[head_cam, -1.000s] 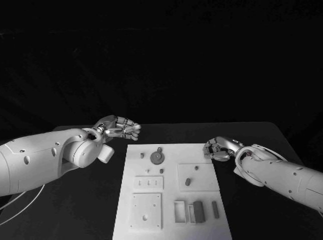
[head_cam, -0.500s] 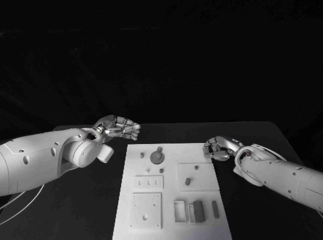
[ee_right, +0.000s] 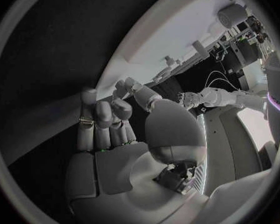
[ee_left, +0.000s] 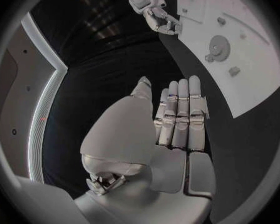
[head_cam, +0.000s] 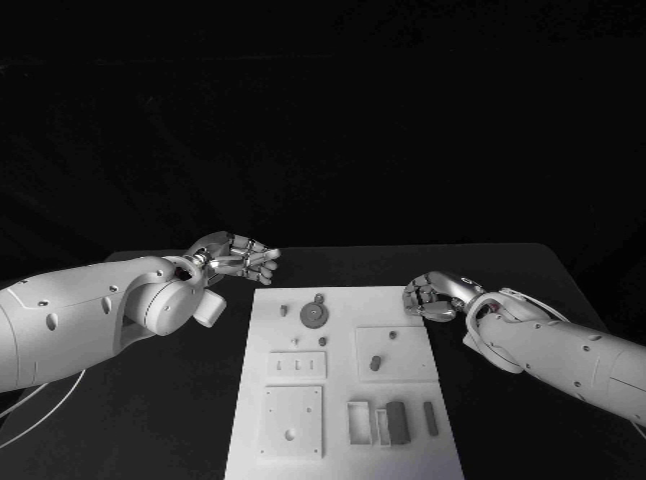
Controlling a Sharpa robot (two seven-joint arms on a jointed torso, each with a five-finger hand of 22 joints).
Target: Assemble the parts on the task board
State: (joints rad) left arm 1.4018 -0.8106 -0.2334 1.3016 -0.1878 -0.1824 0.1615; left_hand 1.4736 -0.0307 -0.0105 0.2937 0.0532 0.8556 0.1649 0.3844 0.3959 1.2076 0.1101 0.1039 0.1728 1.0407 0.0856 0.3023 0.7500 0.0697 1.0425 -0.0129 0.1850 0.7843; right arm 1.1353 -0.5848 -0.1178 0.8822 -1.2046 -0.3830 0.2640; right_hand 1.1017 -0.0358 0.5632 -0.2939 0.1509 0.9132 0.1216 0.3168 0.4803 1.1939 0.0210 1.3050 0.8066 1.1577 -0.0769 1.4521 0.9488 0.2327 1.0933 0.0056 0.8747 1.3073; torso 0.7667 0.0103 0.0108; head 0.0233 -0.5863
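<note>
Black table (head_cam: 511, 270) under a dark backdrop, with the white task board (head_cam: 338, 385) lying in the middle. The small grey parts (head_cam: 315, 314) were sitting on the board, a round one near its far end. The left hand (head_cam: 237, 256) hovered off the board's far left corner, fingers straight and apart, nothing in it. The right hand (head_cam: 439, 297) sat just beside the board's right edge, fingers loosely curled, holding nothing either.

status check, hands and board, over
Left hand open, empty, beside the task board's far left corner. Right hand curled, empty, at its right edge. Parts untouched. Nothing in the way.
</note>
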